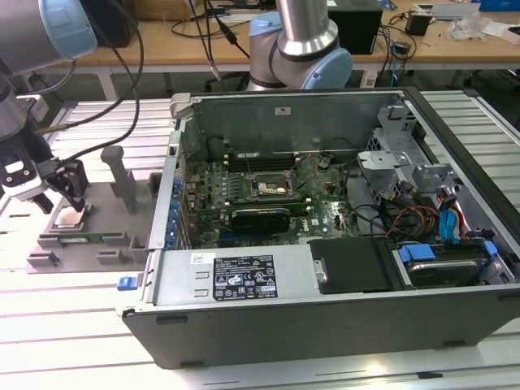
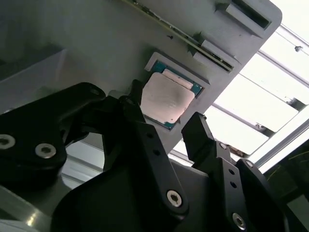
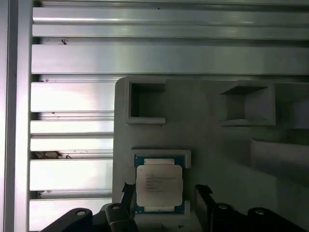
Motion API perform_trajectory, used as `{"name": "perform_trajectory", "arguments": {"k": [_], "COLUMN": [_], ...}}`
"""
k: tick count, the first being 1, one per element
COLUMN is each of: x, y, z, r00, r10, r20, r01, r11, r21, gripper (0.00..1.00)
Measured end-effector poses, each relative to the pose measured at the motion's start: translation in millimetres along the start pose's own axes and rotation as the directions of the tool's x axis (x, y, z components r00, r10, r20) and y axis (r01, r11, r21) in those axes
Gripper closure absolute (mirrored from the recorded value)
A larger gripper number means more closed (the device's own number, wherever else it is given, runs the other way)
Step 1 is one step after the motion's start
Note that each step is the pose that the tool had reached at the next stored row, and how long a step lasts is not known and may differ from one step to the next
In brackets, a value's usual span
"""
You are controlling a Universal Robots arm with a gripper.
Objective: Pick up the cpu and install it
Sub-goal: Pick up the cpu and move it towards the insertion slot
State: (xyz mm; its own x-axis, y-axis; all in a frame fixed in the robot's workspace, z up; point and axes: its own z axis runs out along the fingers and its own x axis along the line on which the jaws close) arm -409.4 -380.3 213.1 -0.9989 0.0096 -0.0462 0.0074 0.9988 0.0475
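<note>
The cpu (image 1: 69, 218), a small square chip with a silvery top, lies flat in a recess of the grey tray (image 1: 101, 244) at the exterior view's left. My gripper (image 1: 59, 197) hovers just over it, open. In both wrist views the black fingers stand on either side of the cpu (image 2: 166, 99) (image 3: 159, 187) with a gap to its edges. The gripper (image 2: 165, 107) (image 3: 164, 190) holds nothing. The motherboard socket (image 1: 272, 185) sits inside the open computer case (image 1: 244, 280) near the middle of the exterior view.
The tray (image 3: 207, 135) has upright posts (image 1: 122, 175) and other pockets (image 3: 147, 101) close to the gripper. The case's metal wall (image 1: 162, 211) rises between tray and motherboard. A second arm's base (image 1: 301, 49) stands behind the case. Cables and drive bays (image 1: 422, 203) crowd the case's right side.
</note>
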Motion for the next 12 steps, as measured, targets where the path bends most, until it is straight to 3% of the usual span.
{"name": "perform_trajectory", "arguments": {"k": [2,5,12], "x": [2.0,4.0,5.7], "y": [0.8,4.6,5.7], "z": [4.0,16.4,23.1], "r00": [1.0000,0.9999,0.9999], "r10": [-0.002,-0.011,-0.013], "r20": [0.0011,0.0015,0.0014], "r01": [0.002,0.011,0.013], "r11": [1.0000,0.9999,0.9999], "r21": [-0.0003,-0.0005,0.0017], "gripper": [0.40,0.40,0.40]}}
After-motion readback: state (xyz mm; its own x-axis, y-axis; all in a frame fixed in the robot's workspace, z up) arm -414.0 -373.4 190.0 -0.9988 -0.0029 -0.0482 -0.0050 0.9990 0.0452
